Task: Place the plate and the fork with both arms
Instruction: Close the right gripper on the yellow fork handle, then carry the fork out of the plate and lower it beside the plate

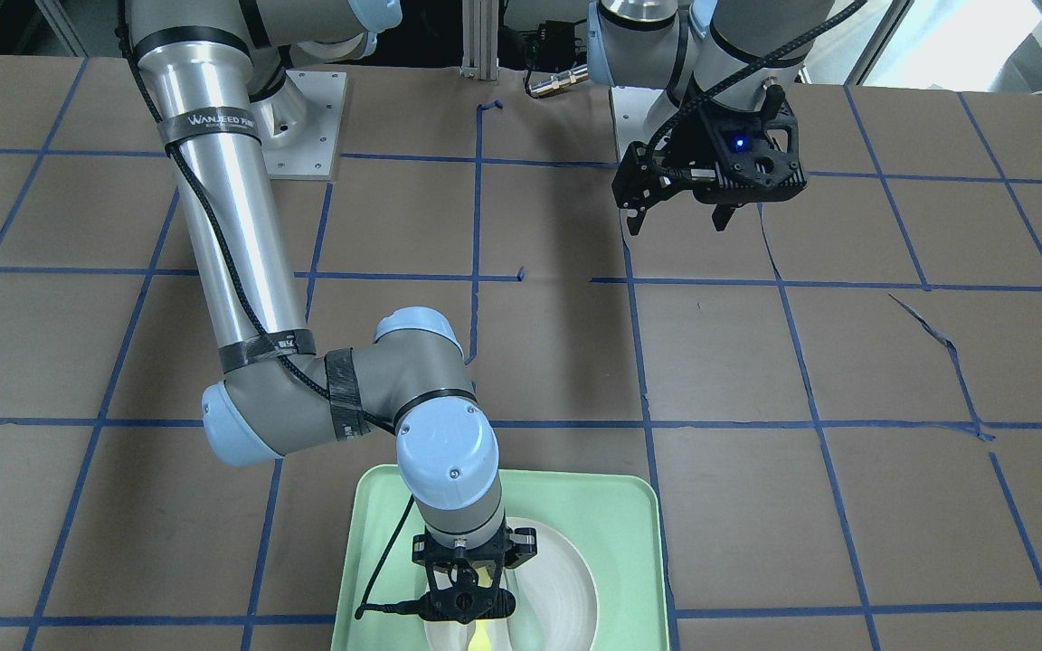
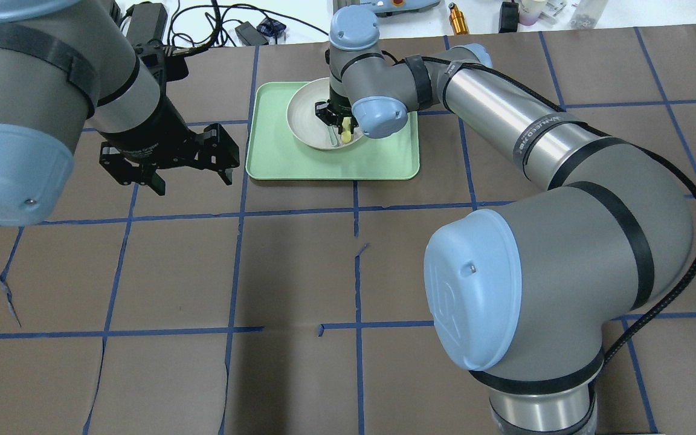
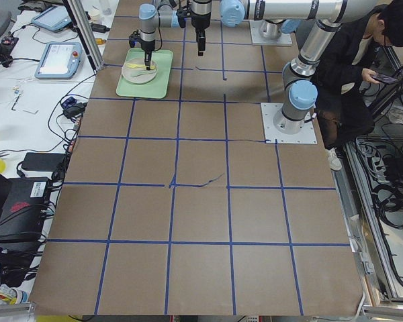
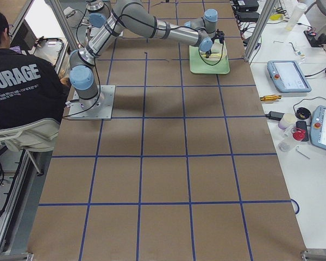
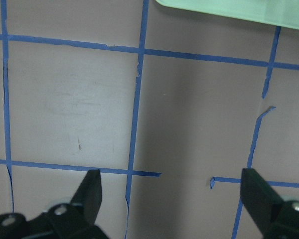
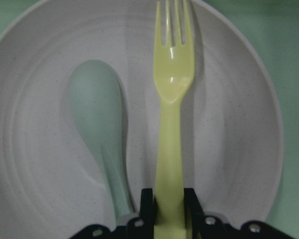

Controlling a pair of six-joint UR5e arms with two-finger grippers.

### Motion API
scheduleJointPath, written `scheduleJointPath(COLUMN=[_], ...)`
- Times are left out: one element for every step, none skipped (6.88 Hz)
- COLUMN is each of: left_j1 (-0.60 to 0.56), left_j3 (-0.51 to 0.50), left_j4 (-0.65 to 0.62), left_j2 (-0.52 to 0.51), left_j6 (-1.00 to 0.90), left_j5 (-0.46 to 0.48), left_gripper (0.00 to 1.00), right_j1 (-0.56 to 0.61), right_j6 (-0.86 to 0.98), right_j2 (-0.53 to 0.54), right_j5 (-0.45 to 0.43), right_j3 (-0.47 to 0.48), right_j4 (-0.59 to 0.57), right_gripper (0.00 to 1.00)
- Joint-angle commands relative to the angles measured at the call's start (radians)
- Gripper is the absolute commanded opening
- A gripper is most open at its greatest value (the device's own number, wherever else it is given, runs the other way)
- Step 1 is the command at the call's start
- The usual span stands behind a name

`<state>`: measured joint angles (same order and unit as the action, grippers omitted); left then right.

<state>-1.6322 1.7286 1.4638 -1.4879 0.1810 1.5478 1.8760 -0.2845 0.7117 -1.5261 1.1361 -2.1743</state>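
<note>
The off-white plate (image 6: pixel 229 124) sits on the mint-green tray (image 2: pixel 275 157) at the table's far side; it also shows in the overhead view (image 2: pixel 302 115) and the front view (image 1: pixel 566 579). My right gripper (image 6: pixel 169 199) is shut on the handle of the yellow fork (image 6: pixel 170 99), which is over the plate with its tines pointing away from the gripper. In the overhead view the right gripper (image 2: pixel 339 124) is above the plate's right half. My left gripper (image 2: pixel 185 178) is open and empty, above bare table left of the tray; its fingers (image 5: pixel 92 191) frame only table.
A pale grey-green spoon (image 6: pixel 97 114) lies in the plate beside the fork. The tray's corner (image 5: pixel 239 7) shows at the top of the left wrist view. Blue tape lines cross the brown table (image 2: pixel 293 272). A person (image 3: pixel 363 60) sits beside the robot base.
</note>
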Motion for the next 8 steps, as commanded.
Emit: scheduleJointPath(left_j1=[0.000, 0.000, 0.002, 0.000, 0.000, 0.000, 0.000, 0.000], left_j3=[-0.001, -0.001, 0.000, 0.002, 0.002, 0.000, 0.000, 0.002], left_j4=[0.000, 0.000, 0.000, -0.008, -0.013, -0.013, -0.013, -0.014], left_j2=[0.000, -0.002, -0.002, -0.003, -0.005, -0.006, -0.006, -0.006], left_j6=[0.000, -0.001, 0.000, 0.000, 0.000, 0.000, 0.000, 0.000], left_j5=[0.000, 0.000, 0.000, 0.000, 0.000, 0.000, -0.002, -0.003], left_gripper=[1.00, 1.00, 1.00, 1.00, 1.00, 1.00, 1.00, 1.00], right_j1=[-0.005, -0.024, -0.076, -0.112, -0.112, -0.112, -0.112, -0.112], right_j6=[0.049, 0.089, 0.155, 0.192, 0.220, 0.222, 0.219, 0.226], right_j2=[0.059, 0.084, 0.103, 0.121, 0.094, 0.071, 0.074, 0.092], right_j5=[-0.038, -0.093, -0.085, -0.075, -0.071, -0.054, -0.054, -0.055], right_j3=[0.016, 0.058, 0.117, 0.141, 0.161, 0.162, 0.169, 0.166], right_j4=[0.013, 0.025, 0.024, 0.025, 0.022, 0.013, 0.013, 0.014], right_gripper=[0.23, 0.23, 0.24, 0.24, 0.24, 0.25, 0.44, 0.99])
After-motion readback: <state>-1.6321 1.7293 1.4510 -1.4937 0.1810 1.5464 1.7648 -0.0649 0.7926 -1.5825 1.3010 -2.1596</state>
